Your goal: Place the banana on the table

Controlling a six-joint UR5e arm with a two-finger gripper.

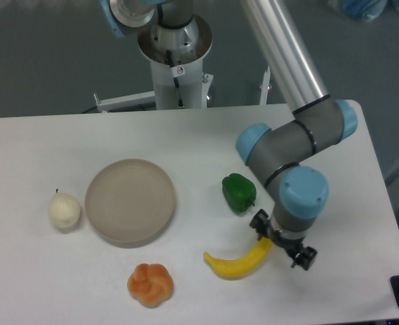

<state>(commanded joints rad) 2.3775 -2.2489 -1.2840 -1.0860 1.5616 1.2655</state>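
The bright-yellow banana (237, 264) lies low at the front right of the white table (186, 135), its curve bulging toward the front. Its right end runs up under my gripper (280, 242). The gripper points straight down over that end, and the jaws look open, with the two dark fingers wide apart. The banana looks to rest on the tabletop.
A green pepper (239, 193) sits just left of and behind the gripper. A round greyish-beige plate (130, 201) stands at the centre left, with a pale pear-like fruit (64, 210) to its left. An orange lobed bun (150, 284) lies by the front edge.
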